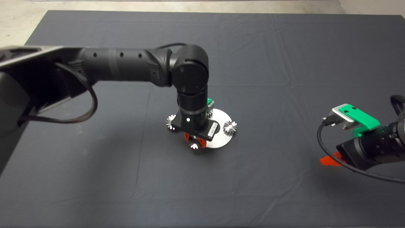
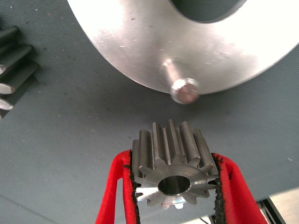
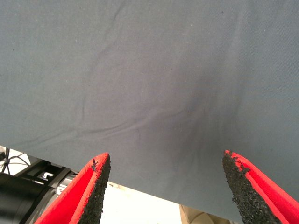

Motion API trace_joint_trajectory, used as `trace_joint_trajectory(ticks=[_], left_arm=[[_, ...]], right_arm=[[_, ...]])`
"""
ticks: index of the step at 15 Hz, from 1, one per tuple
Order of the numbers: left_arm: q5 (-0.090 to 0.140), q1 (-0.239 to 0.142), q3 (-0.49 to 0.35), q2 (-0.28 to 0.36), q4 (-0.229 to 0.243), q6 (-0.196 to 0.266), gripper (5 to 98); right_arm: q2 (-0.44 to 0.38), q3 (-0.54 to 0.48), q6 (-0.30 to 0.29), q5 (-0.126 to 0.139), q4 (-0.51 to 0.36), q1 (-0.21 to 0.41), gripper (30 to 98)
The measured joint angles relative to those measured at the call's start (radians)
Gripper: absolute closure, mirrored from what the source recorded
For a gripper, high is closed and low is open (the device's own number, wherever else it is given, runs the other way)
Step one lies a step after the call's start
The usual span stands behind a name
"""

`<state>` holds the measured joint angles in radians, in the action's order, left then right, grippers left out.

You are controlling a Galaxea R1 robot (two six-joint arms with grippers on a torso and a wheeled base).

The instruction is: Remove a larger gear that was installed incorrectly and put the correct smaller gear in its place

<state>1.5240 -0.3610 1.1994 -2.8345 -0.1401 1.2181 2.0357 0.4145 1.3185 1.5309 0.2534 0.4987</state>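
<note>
My left gripper (image 1: pixel 193 142) (image 2: pixel 175 186) is shut on a silver toothed gear (image 2: pixel 173 161) (image 1: pixel 193 146), which looks like the smaller gear. It hangs tilted over the mat, just off the near edge of the round metal plate (image 1: pixel 221 139) (image 2: pixel 140 42). A bare pin (image 2: pixel 184 88) stands on that plate edge, a short way from the held gear. Another silver gear (image 1: pixel 171 122) (image 2: pixel 11 65), seemingly the larger gear, lies on the mat left of the plate. A further gear (image 1: pixel 230 127) sits on the plate's right side. My right gripper (image 1: pixel 329 160) (image 3: pixel 166 186) is open and idle.
The left arm (image 1: pixel 126 65) reaches in from the left above the plate and hides its middle. The dark mat (image 1: pixel 284 79) spreads on all sides. The right arm (image 1: pixel 373 148) rests low at the right edge with a black cable (image 1: pixel 319 139) looping beside it.
</note>
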Motion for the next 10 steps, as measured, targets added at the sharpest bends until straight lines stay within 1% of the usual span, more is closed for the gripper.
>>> trace_joint_trajectory(ticks=[2, 5, 10], left_arm=[[0.002, -0.002, 0.009, 0.0, -0.007, 0.0, 80.0], [0.002, -0.003, 0.044, -0.008, -0.013, -0.003, 80.0], [0.003, -0.006, 0.051, -0.011, -0.01, -0.02, 80.2]], right_arm=[[0.0, 0.0, 0.0, 0.0, 0.0, 0.0, 64.9], [0.0, 0.0, 0.0, 0.0, 0.0, 0.0, 64.9], [0.001, 0.0, 0.0, 0.0, 0.0, 0.0, 64.9]])
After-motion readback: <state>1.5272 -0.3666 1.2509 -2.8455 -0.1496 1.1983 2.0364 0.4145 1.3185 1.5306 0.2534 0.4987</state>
